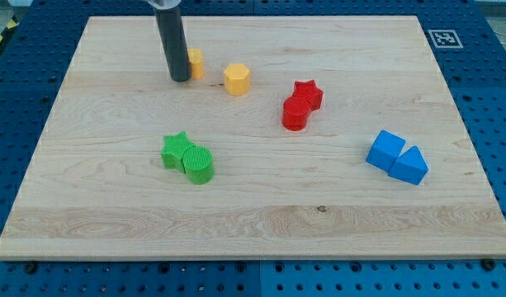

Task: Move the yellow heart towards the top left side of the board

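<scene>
Counting near to far: 2 green blocks (187, 157), 2 blue blocks (398, 157), 2 red blocks (301, 104), 2 yellow. My tip (180, 79) touches the half-hidden yellow heart (196, 63), upper left; heading unreadable. Yellow hexagon (237, 79) sits apart.

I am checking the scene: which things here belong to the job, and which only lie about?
Job:
- yellow heart, partly hidden behind the rod
- my tip, at the heart's left
- board

Lying about:
- yellow hexagon
- red star, red cylinder
- green star, green cylinder
- blue cube, blue triangle
</scene>
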`<state>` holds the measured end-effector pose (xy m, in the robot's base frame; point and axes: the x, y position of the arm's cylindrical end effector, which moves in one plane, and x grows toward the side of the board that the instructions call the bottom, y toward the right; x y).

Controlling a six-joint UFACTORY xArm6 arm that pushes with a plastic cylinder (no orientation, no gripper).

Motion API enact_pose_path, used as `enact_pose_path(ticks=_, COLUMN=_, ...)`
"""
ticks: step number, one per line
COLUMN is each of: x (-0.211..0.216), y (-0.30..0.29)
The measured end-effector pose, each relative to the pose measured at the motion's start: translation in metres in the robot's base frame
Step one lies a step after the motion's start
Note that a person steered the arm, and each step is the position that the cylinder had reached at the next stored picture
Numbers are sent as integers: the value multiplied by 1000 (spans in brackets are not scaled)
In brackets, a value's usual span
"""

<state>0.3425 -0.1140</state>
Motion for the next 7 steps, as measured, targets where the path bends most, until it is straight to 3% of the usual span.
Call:
enact_pose_path(ticks=2, x=7, y=26)
enact_pose_path(ticks=4, x=-50, y=13)
enact_pose_path(ticks=6, x=-63, y=50)
enact_pose_path(ticks=7, x=-63, y=13)
